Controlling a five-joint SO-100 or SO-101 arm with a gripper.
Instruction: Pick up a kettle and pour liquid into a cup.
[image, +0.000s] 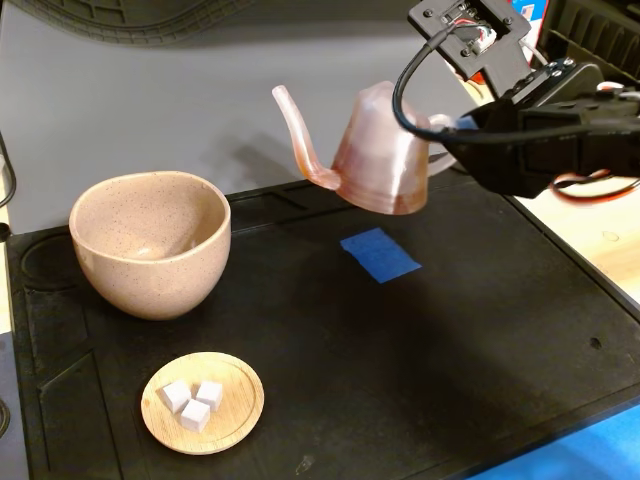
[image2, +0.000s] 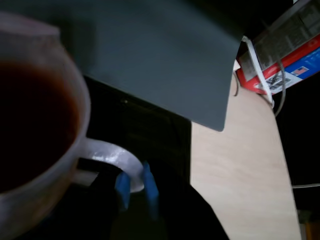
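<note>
While the kettle (image: 383, 150) hangs clear of the black mat (image: 450, 330) in the fixed view, we find the jaws closed on its loop handle (image2: 117, 159), as the wrist view shows blue-padded fingers (image2: 148, 187) clamped either side of that loop; the gripper (image: 450, 135) itself sits at the kettle's right flank in the fixed view. The relation that governs the coming move is this: the cup (image: 152, 240) stands on the mat to the left of the kettle and lower, well apart from it, and the gooseneck spout (image: 298, 135) already points leftward toward it, so the kettle's long axis from handle to spout lies roughly along the line of travel. We judge that the spout tip is not yet over the cup's mouth; the arm must carry the kettle left before tipping. The kettle is translucent pink, ridged and cone-shaped, held close to upright with a slight lean. The liquid (image2: 30, 125) appears dark reddish-brown through its open top in the wrist view. The cup is beige-pink, speckled, wide-mouthed, and looks empty. A wooden saucer (image: 203, 403) with white cubes (image: 193, 402) lies in front of the cup, and a blue tape patch (image: 379, 254) marks the mat beneath the kettle. We note spillage risk should tipping begin early.
</note>
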